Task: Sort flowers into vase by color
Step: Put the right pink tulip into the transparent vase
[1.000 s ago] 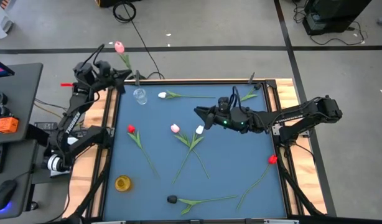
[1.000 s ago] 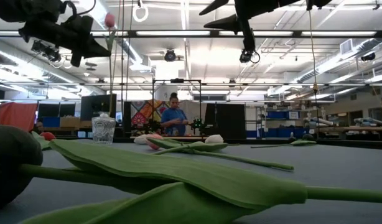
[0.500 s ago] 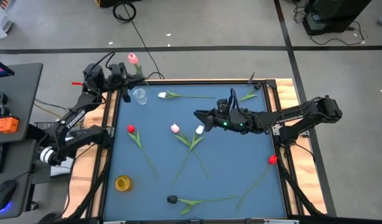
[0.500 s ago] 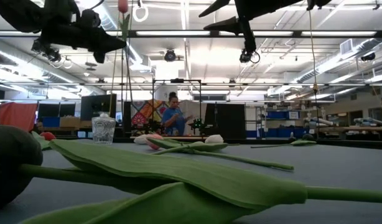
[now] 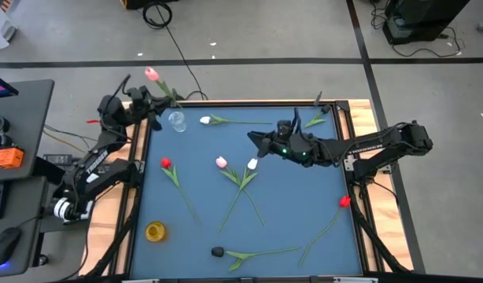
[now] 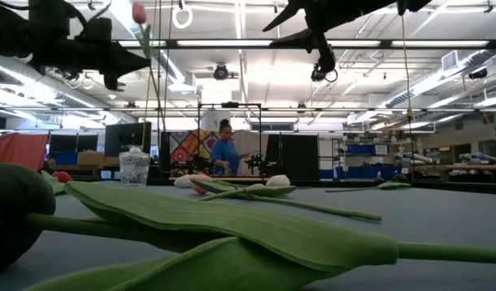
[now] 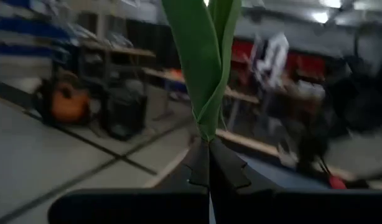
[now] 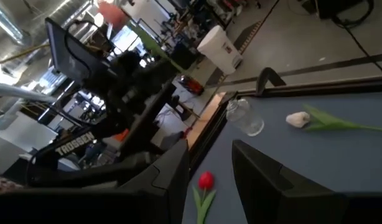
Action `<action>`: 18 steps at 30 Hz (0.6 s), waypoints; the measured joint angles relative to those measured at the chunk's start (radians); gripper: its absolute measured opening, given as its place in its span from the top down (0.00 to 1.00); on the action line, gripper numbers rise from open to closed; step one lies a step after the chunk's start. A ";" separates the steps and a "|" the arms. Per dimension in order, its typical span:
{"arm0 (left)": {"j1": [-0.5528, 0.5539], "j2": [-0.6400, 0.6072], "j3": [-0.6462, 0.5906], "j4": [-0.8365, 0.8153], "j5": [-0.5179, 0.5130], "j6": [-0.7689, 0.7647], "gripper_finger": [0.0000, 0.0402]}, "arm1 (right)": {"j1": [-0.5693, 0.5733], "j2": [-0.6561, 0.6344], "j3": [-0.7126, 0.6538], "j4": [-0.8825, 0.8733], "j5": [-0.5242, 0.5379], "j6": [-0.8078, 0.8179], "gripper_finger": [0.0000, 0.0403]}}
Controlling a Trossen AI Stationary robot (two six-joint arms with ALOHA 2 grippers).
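Observation:
My left gripper is at the table's far left corner, shut on a pink tulip that stands upright next to the clear glass vase. My right gripper hovers open over the middle of the table with nothing between its fingers. Lying flat on the blue tabletop are white tulips, a pink one, red ones and a dark-headed one. A yellow vase stands near the left front. My left gripper pinches the pink tulip's stem between its two fingers where the green leaves meet. The fingers come about level and lie across the stem. The tulip is lifted clear and upright: its head is above the fingers and the thin stem hangs below.
The blue tabletop has a wooden frame around it. Another dark-headed tulip lies at the far right. A desk with gear stands left of the table. A person stands in the room beyond the far edge.
My left gripper, shut on the pink tulip, has swung a little toward the table's right edge and then back left, tipping and sinking slightly. The tulip's head has swayed with it and stays above the fingers. My right gripper has kept still.

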 joint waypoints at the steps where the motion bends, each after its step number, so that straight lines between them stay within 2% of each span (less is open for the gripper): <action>1: 0.005 0.000 0.008 -0.011 -0.008 -0.003 1.00 | 0.001 0.000 0.000 -0.002 -0.001 0.000 0.67; 7: 0.034 0.003 0.101 -0.175 -0.062 0.045 1.00 | 0.001 0.000 0.000 -0.013 -0.011 0.001 0.67; 9: 0.033 0.006 0.148 -0.256 -0.113 0.069 1.00 | -0.003 0.000 0.000 -0.010 -0.011 0.000 0.67; 13: 0.034 0.010 0.251 -0.478 -0.163 0.238 1.00 | -0.004 0.000 0.000 -0.014 -0.015 -0.013 0.67; 15: 0.033 0.012 0.250 -0.537 -0.181 0.282 1.00 | -0.004 0.000 0.000 -0.020 -0.020 -0.031 0.67; 18: 0.034 0.012 0.214 -0.528 -0.183 0.270 1.00 | -0.004 0.000 0.000 -0.023 -0.023 -0.034 0.67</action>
